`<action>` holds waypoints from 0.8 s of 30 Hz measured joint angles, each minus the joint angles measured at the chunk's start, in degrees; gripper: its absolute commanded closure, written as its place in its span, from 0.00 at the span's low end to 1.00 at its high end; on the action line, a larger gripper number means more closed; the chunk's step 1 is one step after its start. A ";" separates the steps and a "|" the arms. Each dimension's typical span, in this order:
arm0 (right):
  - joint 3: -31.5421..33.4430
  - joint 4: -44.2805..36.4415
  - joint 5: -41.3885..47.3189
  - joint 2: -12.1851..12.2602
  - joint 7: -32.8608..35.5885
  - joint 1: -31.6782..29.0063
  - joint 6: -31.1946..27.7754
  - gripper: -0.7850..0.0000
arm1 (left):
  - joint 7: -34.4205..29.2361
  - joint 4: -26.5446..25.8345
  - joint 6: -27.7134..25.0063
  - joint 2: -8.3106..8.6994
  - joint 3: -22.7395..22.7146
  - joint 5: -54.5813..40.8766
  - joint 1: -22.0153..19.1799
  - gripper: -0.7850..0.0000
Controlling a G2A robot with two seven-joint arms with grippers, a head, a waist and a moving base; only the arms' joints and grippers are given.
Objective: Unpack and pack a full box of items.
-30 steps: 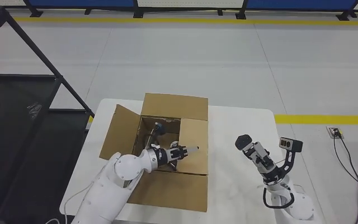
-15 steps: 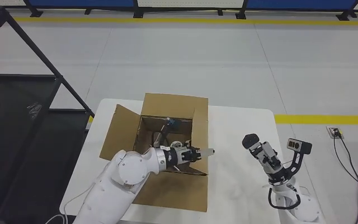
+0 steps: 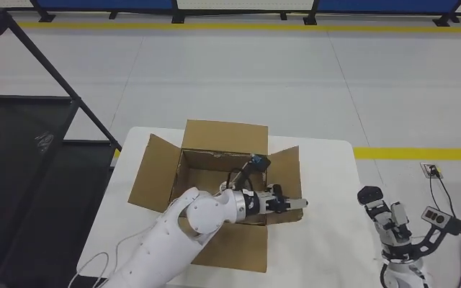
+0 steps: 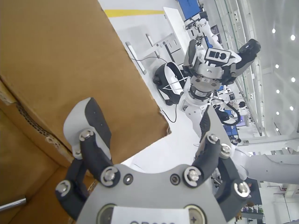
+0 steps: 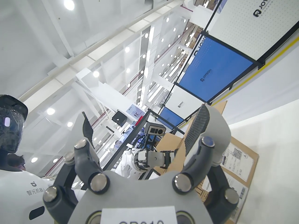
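A brown cardboard box point(image 3: 223, 137) stands on the white table point(image 3: 317, 237) with its flaps spread. My left gripper point(image 3: 292, 205) is at the box's right side, open, one finger point(image 4: 93, 117) resting against the right flap point(image 3: 284, 169) point(image 4: 58, 47), nothing clamped. The flap leans outward. My arm hides most of the box's inside. My right gripper point(image 3: 382, 204) is raised near the table's right front corner, open and empty, its fingers point(image 5: 201, 124) pointing up. The right wrist view has the box point(image 5: 236, 157) farther off.
A black metal frame point(image 3: 43, 144) stands left of the table. Bare table point(image 3: 324, 180) lies between the box and the right arm. The box's front flap point(image 3: 230, 248) hangs toward the table's near edge.
My left gripper has swept to the right across the box, swinging the right flap from over the opening to outward. My right arm has pulled back toward the table's right front corner.
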 measured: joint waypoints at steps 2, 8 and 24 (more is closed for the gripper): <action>0.65 -0.39 0.12 0.08 -0.56 -1.07 -0.18 0.00 | -0.44 2.29 0.53 -0.90 1.78 -0.23 -1.41 0.00; 1.32 -0.55 0.02 0.34 -1.23 -1.90 0.23 0.00 | -0.07 8.30 2.34 -3.37 5.42 -0.89 -4.65 0.00; 1.90 -0.52 -1.28 0.69 -4.17 -0.64 3.26 0.00 | -2.65 15.39 5.43 -7.05 8.48 -0.89 -7.68 0.00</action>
